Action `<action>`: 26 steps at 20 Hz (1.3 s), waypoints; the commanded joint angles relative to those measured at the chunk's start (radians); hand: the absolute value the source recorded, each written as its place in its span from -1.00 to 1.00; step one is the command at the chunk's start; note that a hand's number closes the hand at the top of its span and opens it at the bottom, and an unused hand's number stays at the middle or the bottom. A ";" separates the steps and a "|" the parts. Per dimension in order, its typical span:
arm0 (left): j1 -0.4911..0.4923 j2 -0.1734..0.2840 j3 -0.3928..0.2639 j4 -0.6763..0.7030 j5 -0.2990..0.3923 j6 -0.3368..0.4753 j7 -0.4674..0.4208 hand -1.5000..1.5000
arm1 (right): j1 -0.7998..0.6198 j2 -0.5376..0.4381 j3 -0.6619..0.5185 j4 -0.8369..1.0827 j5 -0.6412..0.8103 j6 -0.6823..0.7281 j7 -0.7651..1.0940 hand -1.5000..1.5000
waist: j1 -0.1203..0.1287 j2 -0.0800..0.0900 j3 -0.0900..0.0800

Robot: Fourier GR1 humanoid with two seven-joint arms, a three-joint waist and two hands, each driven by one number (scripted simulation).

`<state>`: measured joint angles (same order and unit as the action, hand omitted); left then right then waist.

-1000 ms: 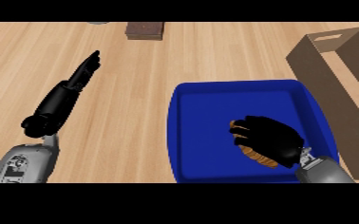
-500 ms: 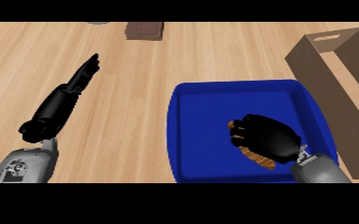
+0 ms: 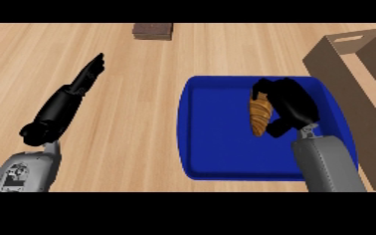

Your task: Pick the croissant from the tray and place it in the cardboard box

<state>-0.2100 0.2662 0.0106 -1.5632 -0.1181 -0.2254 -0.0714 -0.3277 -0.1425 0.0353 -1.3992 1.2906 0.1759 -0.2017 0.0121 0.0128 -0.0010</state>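
The croissant [image 3: 258, 117] looks light, soft and flaky, likely to crush, so a hold across its thick middle suits it best. It sits over the blue tray [image 3: 213, 129], the right hand [image 3: 292, 104] beside it with fingers [image 3: 261, 88] clenched around it. The cardboard box [image 3: 345, 59] stands just right of the tray. The left hand [image 3: 77, 87] rests over the wooden surface [image 3: 132, 79], fingers straight and released.

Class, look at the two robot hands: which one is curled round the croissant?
The right robot hand, over the blue tray, curls round the croissant. The left robot hand lies open with straight fingers on the bare counter.
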 commanded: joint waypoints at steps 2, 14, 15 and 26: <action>0.002 -0.010 -0.020 -0.015 -0.008 -0.003 0.011 0.00 | -0.242 0.091 -0.132 0.083 0.085 -0.010 0.359 1.00 | 0.031 -0.006 0.000; -0.023 -0.016 -0.004 -0.002 -0.010 0.004 0.039 0.00 | -0.544 0.082 -0.346 0.066 0.132 -0.129 0.767 1.00 | -0.008 -0.014 0.001; 0.037 -0.001 0.014 0.022 -0.007 -0.003 -0.041 0.00 | -0.565 0.041 -0.372 0.080 0.143 -0.138 0.784 1.00 | -0.002 -0.012 0.000; -0.046 0.005 0.046 0.031 0.007 -0.025 0.018 0.00 | -0.544 -0.205 -0.504 0.209 0.051 -0.171 0.747 1.00 | -0.014 -0.013 0.001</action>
<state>-0.2239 0.2559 0.0276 -1.5622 -0.1210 -0.2375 -0.0541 -0.9045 -0.2835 -0.4524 -1.1834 1.3661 -0.0212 0.5515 0.0060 0.0018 0.0001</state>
